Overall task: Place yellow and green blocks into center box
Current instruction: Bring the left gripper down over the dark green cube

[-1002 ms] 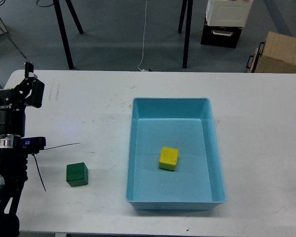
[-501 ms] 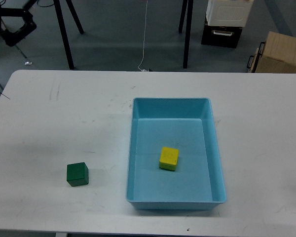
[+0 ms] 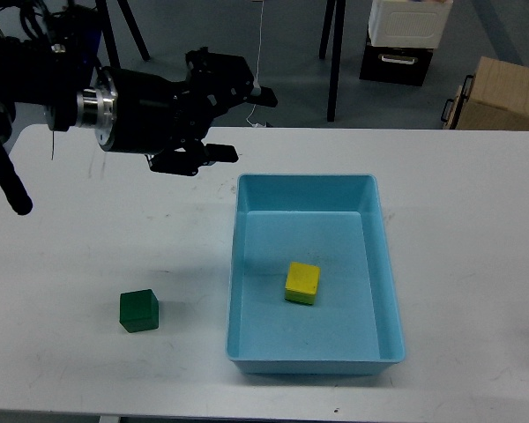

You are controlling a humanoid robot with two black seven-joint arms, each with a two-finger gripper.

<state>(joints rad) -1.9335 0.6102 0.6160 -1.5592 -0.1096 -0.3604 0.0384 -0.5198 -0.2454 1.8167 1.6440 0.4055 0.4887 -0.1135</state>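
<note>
The left arm reaches in from the far left, its black two-fingered tool spread wide and released, gripping nothing, held above the far part of the white flat bench. The small yellow cube-shaped block sits on the floor of the light blue rectangular plastic box, around its middle. The small dark green cube-shaped block rests on the bench, left of the box and near its front corner, well apart from the tool.

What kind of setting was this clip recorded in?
Probably a robotics lab or workshop: a plain white table on a grey floor, black stand legs behind it, and a cardboard box and storage crate on the floor at the back right.
</note>
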